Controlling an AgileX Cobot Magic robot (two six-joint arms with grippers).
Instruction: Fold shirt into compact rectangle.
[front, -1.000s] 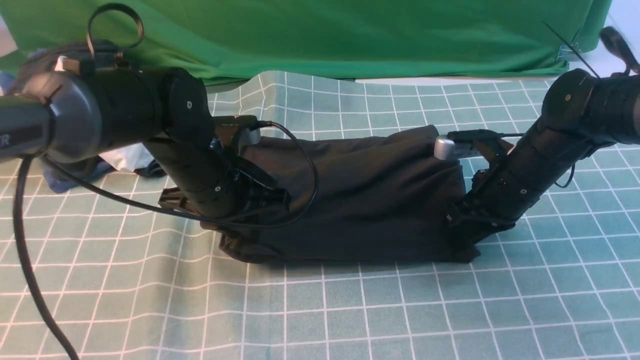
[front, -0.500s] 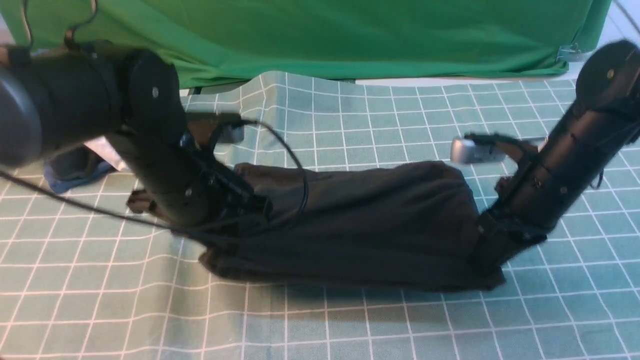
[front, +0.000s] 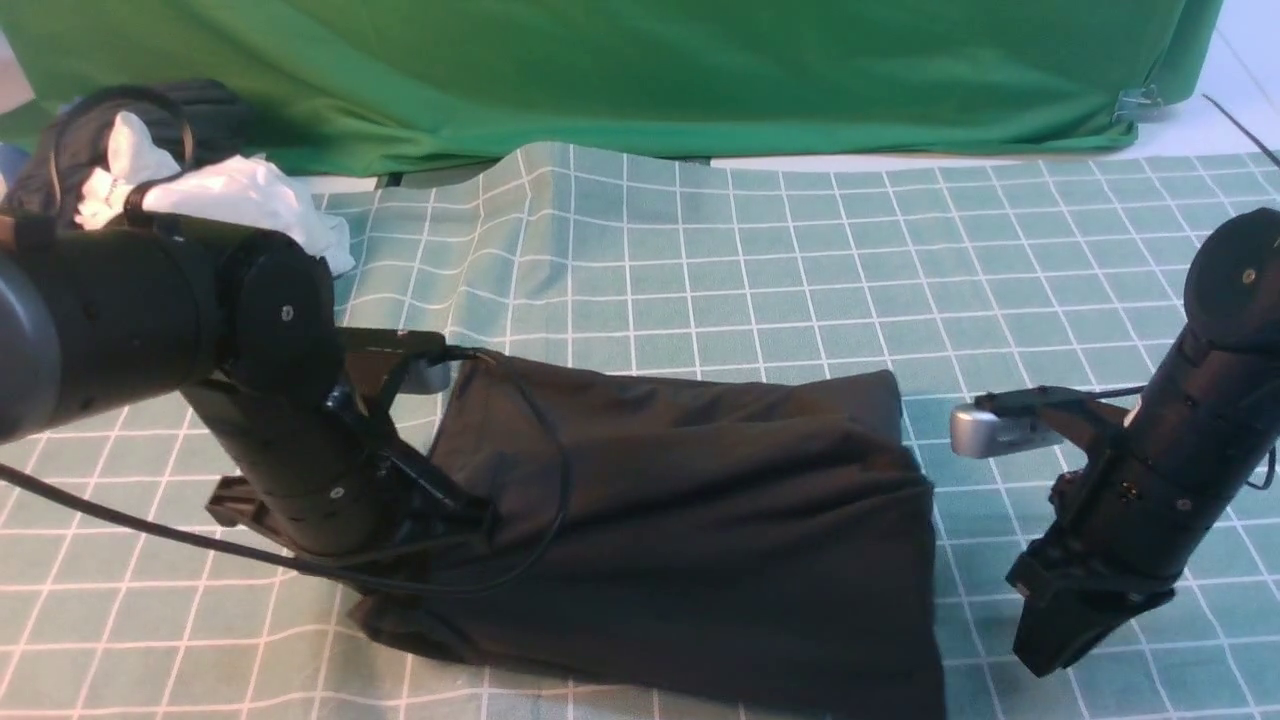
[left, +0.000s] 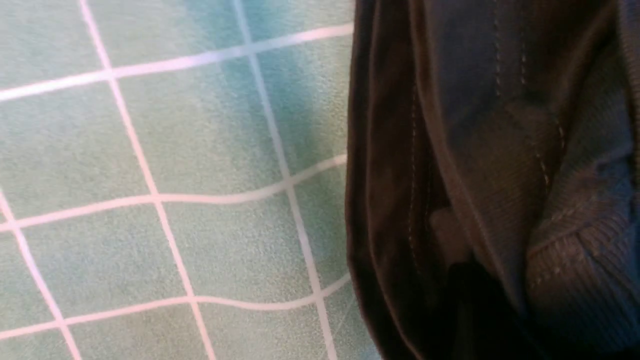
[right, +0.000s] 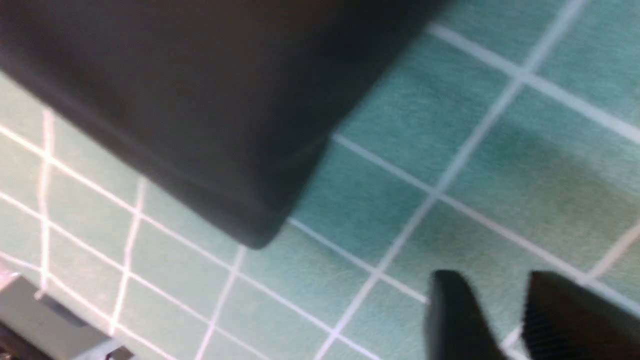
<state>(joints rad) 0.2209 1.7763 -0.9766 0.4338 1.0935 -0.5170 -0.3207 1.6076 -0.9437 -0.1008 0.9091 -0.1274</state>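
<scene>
The black shirt (front: 700, 530) lies folded in a wide band on the green grid mat (front: 700, 260). My left gripper (front: 452, 512) is at the shirt's left edge, shut on bunched fabric. In the left wrist view the stitched hems and folds of the shirt (left: 500, 150) run down into the dark jaws of the left gripper (left: 465, 310). My right gripper (front: 1050, 650) hangs just right of the shirt's right edge, clear of the cloth. In the right wrist view the right gripper (right: 500, 320) is open over bare mat, apart from the shirt's corner (right: 200, 100).
A white garment (front: 240, 200) and a dark clothes bundle (front: 60, 160) sit at the back left. A green backdrop cloth (front: 640, 70) hangs along the far edge. The left arm's cable (front: 545, 520) loops over the shirt. A grey block (right: 45, 320) shows in the right wrist view.
Both arms have drawn the shirt toward the near edge. The right gripper has opened, let go of the shirt's right edge and moved off to the right. The left gripper keeps its hold.
</scene>
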